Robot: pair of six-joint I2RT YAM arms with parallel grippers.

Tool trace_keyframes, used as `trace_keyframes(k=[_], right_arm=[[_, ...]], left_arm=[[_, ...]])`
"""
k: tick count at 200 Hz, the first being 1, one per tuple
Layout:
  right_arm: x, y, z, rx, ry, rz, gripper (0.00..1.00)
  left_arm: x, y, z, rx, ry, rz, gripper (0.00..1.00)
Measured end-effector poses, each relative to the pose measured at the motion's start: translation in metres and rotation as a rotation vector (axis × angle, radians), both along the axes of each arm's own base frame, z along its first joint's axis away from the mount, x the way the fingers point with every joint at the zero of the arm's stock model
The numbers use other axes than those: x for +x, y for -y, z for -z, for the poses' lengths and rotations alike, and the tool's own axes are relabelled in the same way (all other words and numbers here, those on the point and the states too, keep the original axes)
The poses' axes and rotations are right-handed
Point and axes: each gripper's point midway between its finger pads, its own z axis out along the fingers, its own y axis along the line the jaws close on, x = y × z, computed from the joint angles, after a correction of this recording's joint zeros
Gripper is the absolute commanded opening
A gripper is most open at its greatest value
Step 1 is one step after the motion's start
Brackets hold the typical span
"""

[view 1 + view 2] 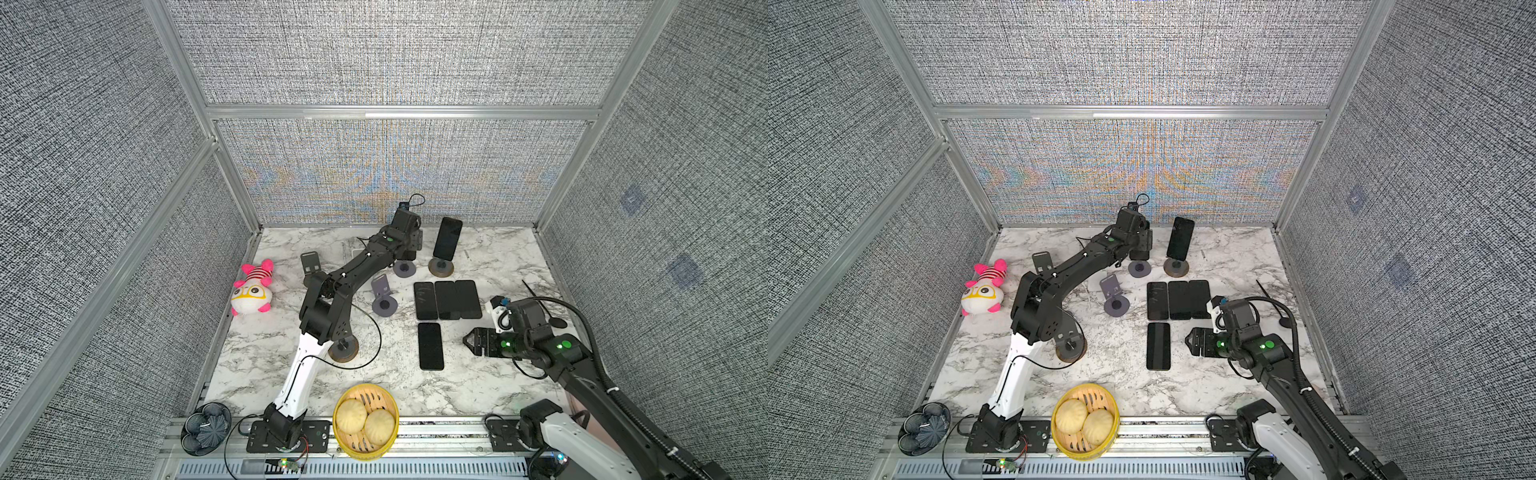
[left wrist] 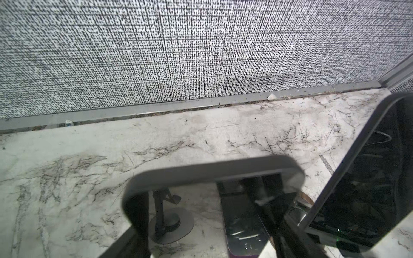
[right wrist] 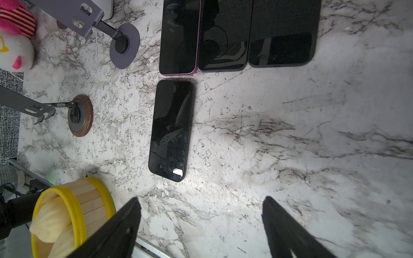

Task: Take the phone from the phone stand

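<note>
- Left arm point(image 1: 332, 286) reaches far centre, putting the left gripper point(image 1: 410, 248) at the upright phone point(image 2: 212, 172) on its grey stand point(image 1: 404, 269); pinching or not, I cannot tell.
- Right gripper point(image 3: 201, 223), spread and empty, hovers near right, probably keeping clear.
- Four phones point(image 1: 446, 299) lie flat mid-right, likely parked.

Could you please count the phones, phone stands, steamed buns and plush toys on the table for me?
Phones: 6
Phone stands: 5
Steamed buns: 2
Plush toys: 1
Total: 14
</note>
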Motion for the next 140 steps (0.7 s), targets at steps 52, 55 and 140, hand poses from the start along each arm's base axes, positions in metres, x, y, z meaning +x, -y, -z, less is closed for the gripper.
trace_keyframes(k=[52, 55, 140], right_arm=[[-0.001, 0.0, -0.003, 0.006, 0.018, 0.001, 0.86], [-0.001, 0.001, -0.003, 0.006, 0.018, 0.001, 0.86], [-0.002, 0.001, -0.006, 0.013, 0.03, 0.005, 0.86]], left_arm=[[-0.001, -0.001, -0.001, -0.004, 0.005, 0.0, 0.68], [-0.002, -0.001, -0.001, -0.004, 0.005, 0.001, 0.68], [-0.014, -0.006, -0.008, -0.007, -0.019, 0.013, 0.65]])
